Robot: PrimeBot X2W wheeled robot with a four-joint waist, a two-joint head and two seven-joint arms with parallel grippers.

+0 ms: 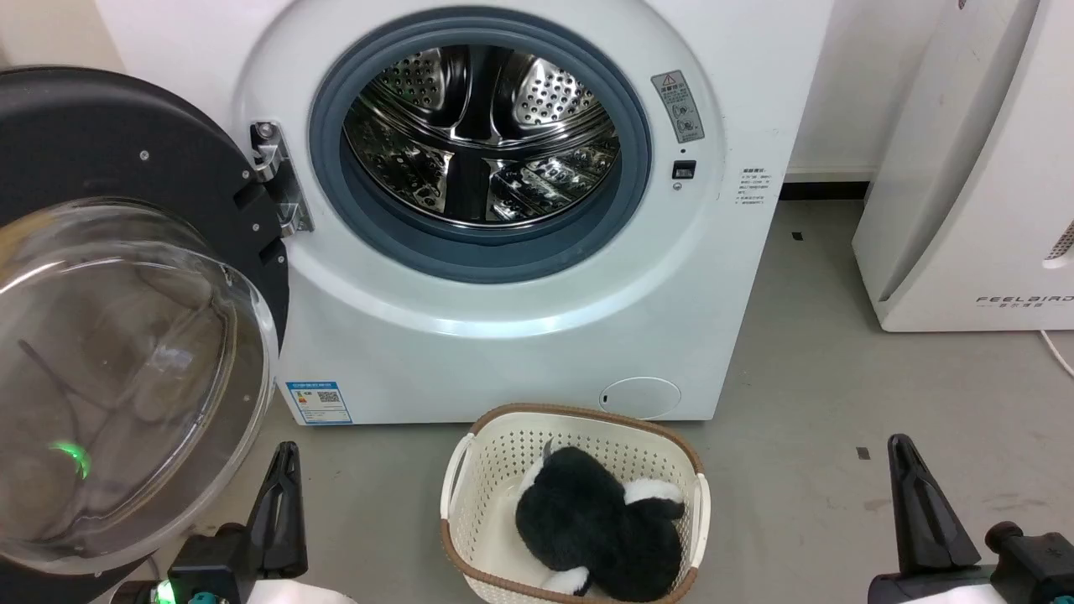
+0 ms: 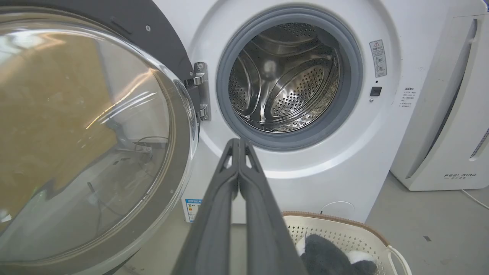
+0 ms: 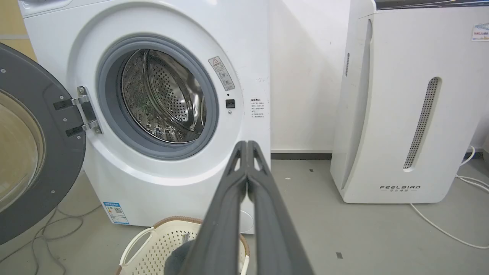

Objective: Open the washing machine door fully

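Observation:
The white washing machine (image 1: 520,335) (image 2: 305,175) (image 3: 160,183) faces me, its steel drum (image 1: 482,138) bare inside a grey-blue rubber ring. The washing machine door (image 1: 109,168) (image 2: 88,130) (image 3: 49,152), black with a bulging clear glass bowl, hangs swung out to the left on its metal hinge (image 1: 277,180). My left gripper (image 1: 285,457) (image 2: 238,142) is shut and empty, low beside the door's lower right rim without touching it. My right gripper (image 1: 899,449) (image 3: 247,144) is shut and empty, off to the right of the machine.
A cream laundry basket (image 1: 478,445) with a brown rim stands on the grey floor before the machine, holding a black and white plush toy (image 1: 596,528). A white FEELBIRD appliance (image 1: 973,168) stands at the right, a white cable (image 3: 439,225) trailing from it.

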